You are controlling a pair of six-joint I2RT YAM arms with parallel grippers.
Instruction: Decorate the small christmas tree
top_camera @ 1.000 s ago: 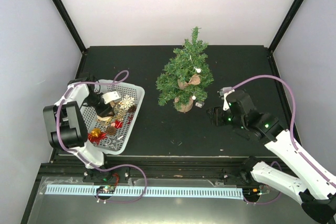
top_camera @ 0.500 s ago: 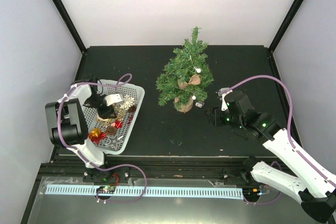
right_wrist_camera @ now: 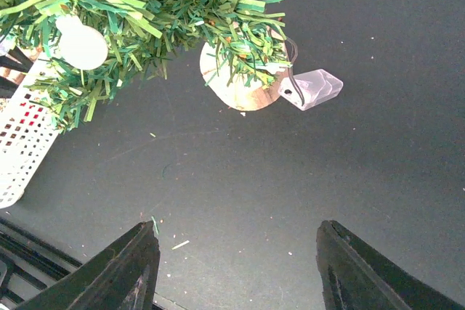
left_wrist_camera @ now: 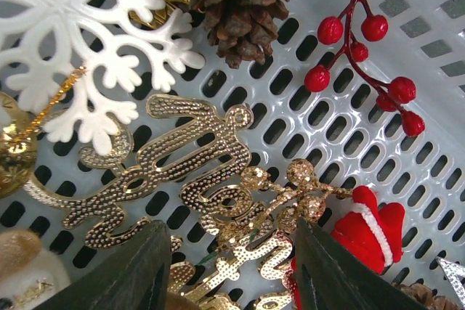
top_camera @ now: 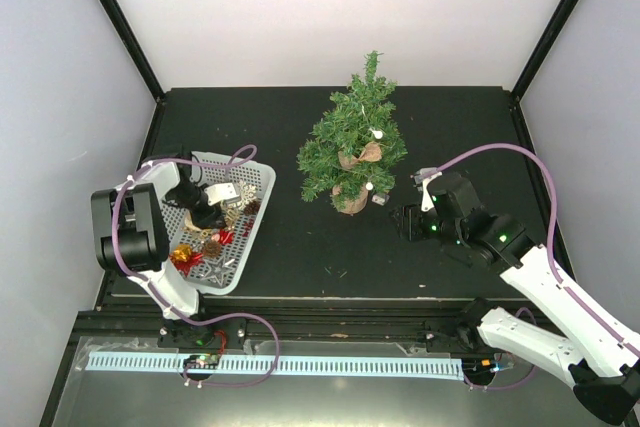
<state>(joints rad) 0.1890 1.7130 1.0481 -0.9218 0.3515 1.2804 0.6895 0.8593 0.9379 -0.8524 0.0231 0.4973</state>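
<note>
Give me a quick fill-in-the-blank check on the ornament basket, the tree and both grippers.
The berry sprig in the basket is ____ in colour.
The pine cone lies beside a ____ snowflake.
The left gripper hovers over ____ glitter lettering.
The right gripper, near the small christmas tree, has its jaws ____ and holds nothing.
Missing words: red; white; gold; open.

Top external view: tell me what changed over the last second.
The left gripper slid rightward over the white tray, toward the gold glitter script ornament, open, with nothing taken hold of. The right gripper stayed still beside the small christmas tree, open and empty. Tree, tray and ornaments stayed put.
</note>
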